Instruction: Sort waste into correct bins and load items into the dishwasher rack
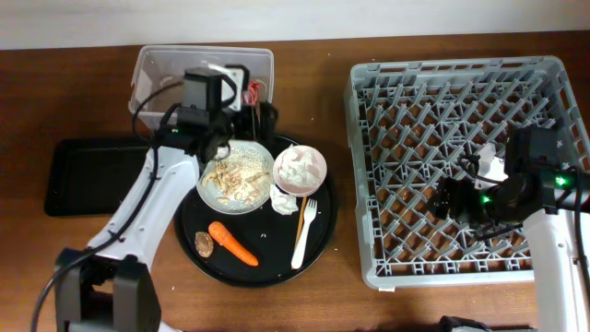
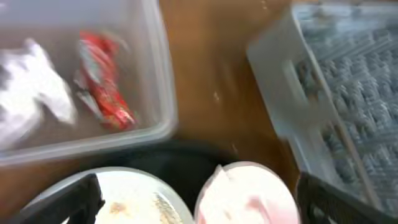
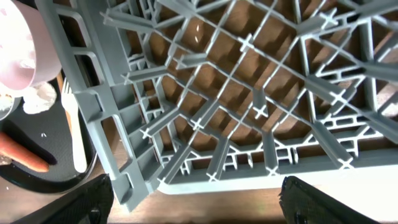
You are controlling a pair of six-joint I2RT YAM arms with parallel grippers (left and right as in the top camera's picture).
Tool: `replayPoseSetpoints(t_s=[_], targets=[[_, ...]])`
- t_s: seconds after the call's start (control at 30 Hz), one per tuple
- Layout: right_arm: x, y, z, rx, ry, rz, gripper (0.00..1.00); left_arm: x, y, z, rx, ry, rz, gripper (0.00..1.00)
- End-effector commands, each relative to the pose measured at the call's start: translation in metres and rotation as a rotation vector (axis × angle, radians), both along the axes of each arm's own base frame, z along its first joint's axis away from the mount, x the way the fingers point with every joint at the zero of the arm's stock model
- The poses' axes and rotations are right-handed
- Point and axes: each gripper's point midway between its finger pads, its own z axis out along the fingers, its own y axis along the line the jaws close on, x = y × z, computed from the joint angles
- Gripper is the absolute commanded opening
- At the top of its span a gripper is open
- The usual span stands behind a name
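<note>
Wrapper [image 2: 102, 84] lies inside the clear tub [image 2: 165, 74]; left gripper [image 2: 199, 202], spread and empty beside that tub, should rise clear before seeking tissues [image 1: 288, 203]; right gripper [image 3: 199, 202] spread too

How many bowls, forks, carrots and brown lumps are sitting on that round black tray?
Bowls: 2, grey-white bowl and pink bowl
Forks: 1, pale fork
Carrots: 1, orange carrot
Lumps: 1, brown lump
Total: 5
</note>
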Motion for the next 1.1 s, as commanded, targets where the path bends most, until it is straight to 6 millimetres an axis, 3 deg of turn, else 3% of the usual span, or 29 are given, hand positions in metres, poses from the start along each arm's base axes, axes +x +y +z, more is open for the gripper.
replayPoseSetpoints(t_s=[0.0,0.07,0.17,0.33,0.4,0.47,0.5,0.53,0.6,0.67,0.7,0.77,0.83,0.9,0.93,1.0,1.03,1.07], targets=[[0.000,-0.002,0.003,-0.016,-0.011,0.010,0.89,-0.043,-0.035,-0.023,-0.009,0.160,-0.118,0.99],[0.000,-0.002,0.003,-0.016,-0.010,0.010,0.89,-0.051,-0.047,-0.035,0.014,0.193,-0.145,0.99],[0.000,-0.002,0.003,-0.015,-0.008,0.010,0.89,-0.067,-0.081,-0.071,0.074,0.255,-0.217,0.99],[-0.001,-0.002,0.002,-0.015,-0.004,0.009,0.90,-0.075,-0.087,-0.120,0.150,0.341,-0.225,0.90],[-0.002,-0.002,0.002,-0.014,-0.001,0.010,0.90,-0.074,-0.087,-0.127,0.156,0.350,-0.223,0.89],[-0.002,-0.002,0.002,-0.013,-0.001,0.010,0.89,-0.075,-0.086,-0.138,0.165,0.372,-0.223,0.75],[-0.002,-0.002,0.002,-0.014,-0.001,0.010,0.89,-0.077,-0.085,-0.144,0.169,0.385,-0.223,0.74],[-0.002,-0.002,0.002,-0.014,-0.001,0.010,0.90,-0.077,-0.085,-0.147,0.172,0.393,-0.224,0.65],[-0.002,-0.002,0.002,-0.014,-0.001,0.010,0.89,-0.076,-0.086,-0.146,0.170,0.389,-0.223,0.30],[-0.002,-0.002,0.002,-0.014,-0.001,0.010,0.89,-0.074,-0.086,-0.144,0.168,0.381,-0.223,0.07],[-0.002,-0.002,0.002,-0.014,-0.001,0.010,0.89,-0.071,-0.088,-0.140,0.163,0.370,-0.223,0.01],[-0.002,-0.002,0.002,-0.014,0.000,0.010,0.89,-0.065,-0.091,-0.126,0.152,0.340,-0.223,0.01],[-0.003,-0.002,0.002,-0.013,0.003,0.010,0.89,-0.057,-0.095,-0.094,0.127,0.273,-0.223,0.01],[-0.003,-0.002,0.002,-0.013,0.003,0.010,0.89,-0.047,-0.092,-0.045,0.102,0.163,-0.201,0.01],[-0.003,-0.002,0.002,-0.013,0.003,0.010,0.90,-0.042,-0.084,-0.030,0.118,0.118,-0.166,0.01],[-0.003,-0.002,0.002,-0.014,0.002,0.010,0.89,-0.021,-0.040,0.014,0.192,-0.025,-0.001,0.01],[-0.003,-0.002,0.002,-0.014,0.002,0.010,0.89,-0.001,-0.007,0.036,0.237,-0.116,0.130,0.01],[-0.003,-0.002,0.002,-0.014,0.002,0.010,0.89,0.008,0.006,0.042,0.247,-0.145,0.178,0.01]])
